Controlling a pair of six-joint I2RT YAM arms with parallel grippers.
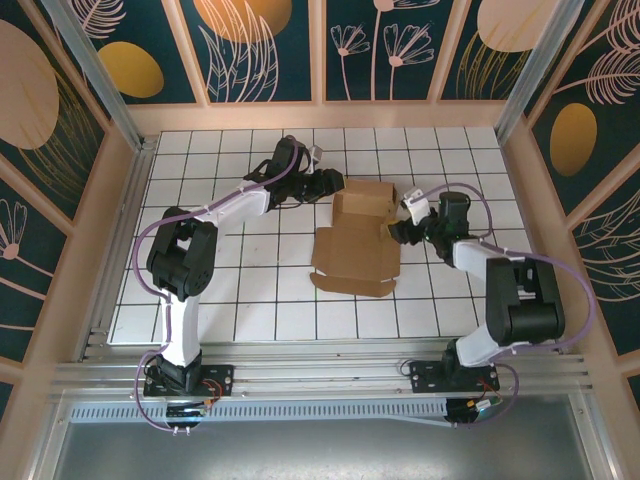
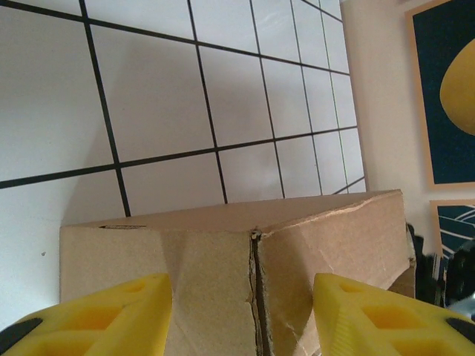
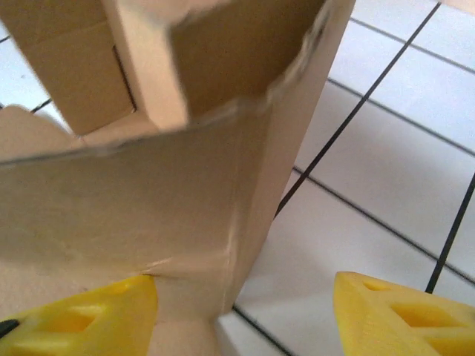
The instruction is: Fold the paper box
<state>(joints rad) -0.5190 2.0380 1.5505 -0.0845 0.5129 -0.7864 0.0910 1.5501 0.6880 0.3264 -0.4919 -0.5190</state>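
Flanking the paper box [image 1: 355, 240], yellow fingers [image 2: 96, 319] stand apart.

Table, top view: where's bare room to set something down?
Bare grid: the near strip of table between paper box and arm bases, plus the far-right corner. Crowded mid-table, where left claw and right claw flank the box.

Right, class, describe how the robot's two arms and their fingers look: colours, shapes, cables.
The left arm and the right arm both have white links joined by chunky black joints, and each stands on a black base plate. A thin purple cable loops along each arm. The fingers are bright yellow wedges with moulded hollows, both the left pair and the right pair.
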